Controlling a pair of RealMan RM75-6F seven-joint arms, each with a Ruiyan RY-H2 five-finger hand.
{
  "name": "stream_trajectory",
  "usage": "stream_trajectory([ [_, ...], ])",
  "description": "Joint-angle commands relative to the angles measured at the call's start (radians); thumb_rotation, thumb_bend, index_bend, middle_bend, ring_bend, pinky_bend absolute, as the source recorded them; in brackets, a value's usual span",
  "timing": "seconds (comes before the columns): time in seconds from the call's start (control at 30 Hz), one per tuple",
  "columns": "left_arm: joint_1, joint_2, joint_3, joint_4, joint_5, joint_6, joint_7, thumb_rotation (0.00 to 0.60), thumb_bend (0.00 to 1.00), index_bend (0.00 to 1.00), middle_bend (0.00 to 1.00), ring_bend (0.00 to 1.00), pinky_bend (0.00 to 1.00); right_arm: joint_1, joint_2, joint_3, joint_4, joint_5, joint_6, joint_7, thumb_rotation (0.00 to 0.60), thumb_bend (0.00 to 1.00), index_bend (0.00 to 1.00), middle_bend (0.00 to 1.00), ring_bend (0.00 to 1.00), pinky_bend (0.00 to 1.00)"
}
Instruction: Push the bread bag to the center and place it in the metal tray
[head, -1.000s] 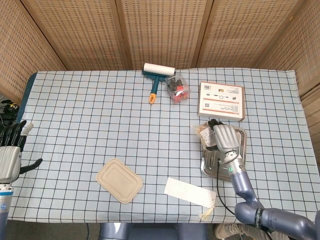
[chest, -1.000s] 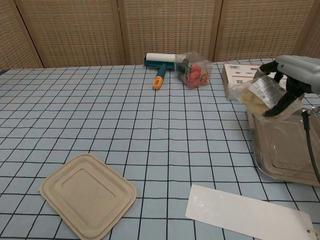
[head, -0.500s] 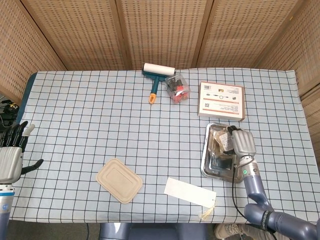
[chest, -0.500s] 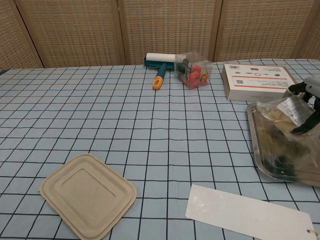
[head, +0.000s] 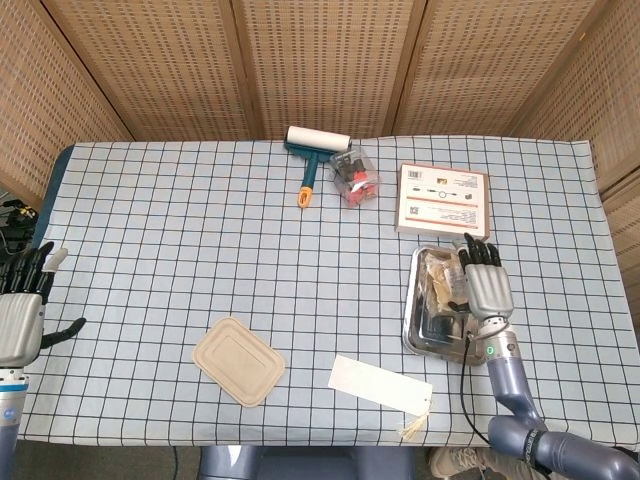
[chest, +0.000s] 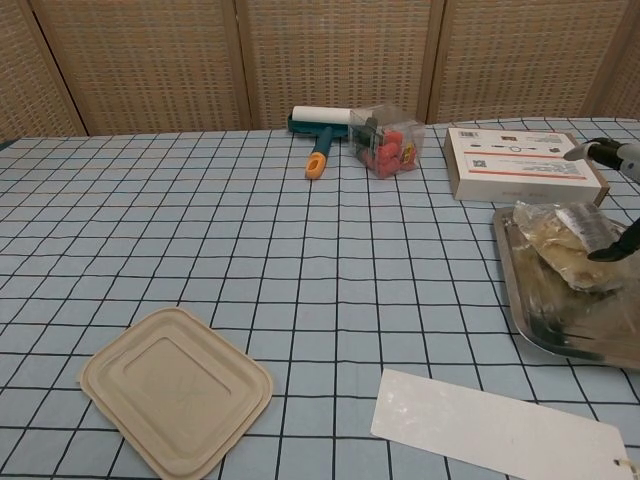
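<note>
The bread bag (head: 437, 281), clear plastic with pale bread inside, lies in the far half of the metal tray (head: 409, 312) at the table's right. The chest view shows the bread bag (chest: 566, 247) resting on the tray (chest: 560, 332) floor. My right hand (head: 484, 286) hovers over the tray's right side with its fingers stretched out and apart, holding nothing. One dark fingertip (chest: 614, 250) sits right at the bag's right end in the chest view. Off the table's left edge, my left hand (head: 20, 312) hangs with spread fingers and nothing in it.
A lint roller (head: 315, 150) and a clear box of red items (head: 356, 176) lie at the back centre. A flat cardboard box (head: 444, 202) sits just behind the tray. A beige lid (head: 238, 360) and a white card (head: 380, 384) lie near the front edge.
My right hand carried the bag from the tray's left rim into the tray, lowered it, then opened its fingers and let go. The left hand stayed put.
</note>
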Motion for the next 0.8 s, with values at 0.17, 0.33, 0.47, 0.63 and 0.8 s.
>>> stream_trajectory([
  [0.17, 0.008, 0.001, 0.006, -0.002, 0.014, 0.011, 0.003, 0.6, 0.05, 0.0, 0.0, 0.0, 0.0, -0.076, 0.093, -0.035, -0.134, -0.086, 0.109, -0.001, 0.6, 0.12, 0.1, 0.0, 0.0, 0.0],
  [0.33, 0.027, 0.0, 0.018, 0.006, 0.031, 0.035, 0.007, 0.6, 0.05, 0.0, 0.0, 0.0, 0.0, -0.15, 0.164, -0.087, -0.179, -0.209, 0.196, 0.1, 0.6, 0.12, 0.08, 0.0, 0.0, 0.0],
  [0.47, 0.056, -0.009, 0.038, 0.033, 0.038, 0.06, 0.008, 0.6, 0.05, 0.0, 0.0, 0.0, 0.0, -0.227, 0.218, -0.143, -0.172, -0.325, 0.289, 0.206, 0.6, 0.12, 0.04, 0.0, 0.0, 0.0],
  [0.63, 0.08, -0.023, 0.053, 0.067, 0.042, 0.074, 0.005, 0.6, 0.05, 0.0, 0.0, 0.0, 0.0, -0.274, 0.247, -0.171, -0.15, -0.385, 0.331, 0.272, 0.6, 0.12, 0.03, 0.0, 0.0, 0.0],
  [0.8, 0.091, -0.03, 0.052, 0.084, 0.052, 0.09, -0.006, 0.6, 0.05, 0.0, 0.0, 0.0, 0.0, -0.295, 0.261, -0.176, -0.133, -0.417, 0.342, 0.304, 0.6, 0.12, 0.02, 0.0, 0.0, 0.0],
])
